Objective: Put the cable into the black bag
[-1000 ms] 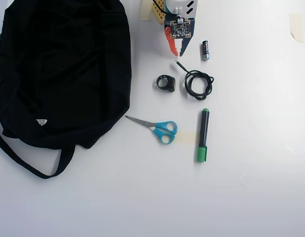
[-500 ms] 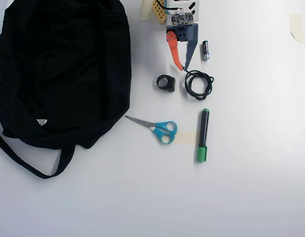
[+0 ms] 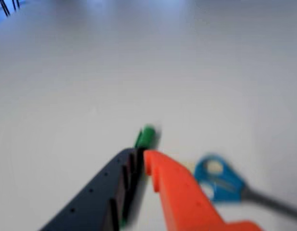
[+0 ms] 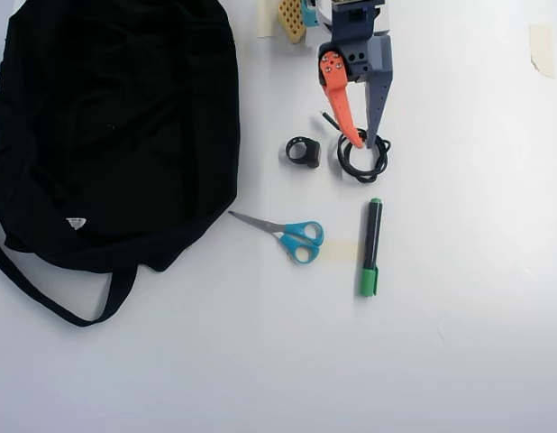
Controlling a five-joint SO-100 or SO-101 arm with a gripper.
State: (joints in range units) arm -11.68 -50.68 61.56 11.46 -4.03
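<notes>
Orange-and-grey two-finger gripper (image 4: 365, 142), slightly parted, tips over the thin black coiled cable (image 4: 361, 157); chunky black ring (image 4: 303, 151) beside, green marker (image 4: 371, 246) below.

my arm reaching down from the top edge in the overhead view, gripper (image 4: 364, 142) pointing down the frame, orange finger (image 4: 337, 97) and dark finger (image 4: 378, 95) parted a little, tips converging
</notes>
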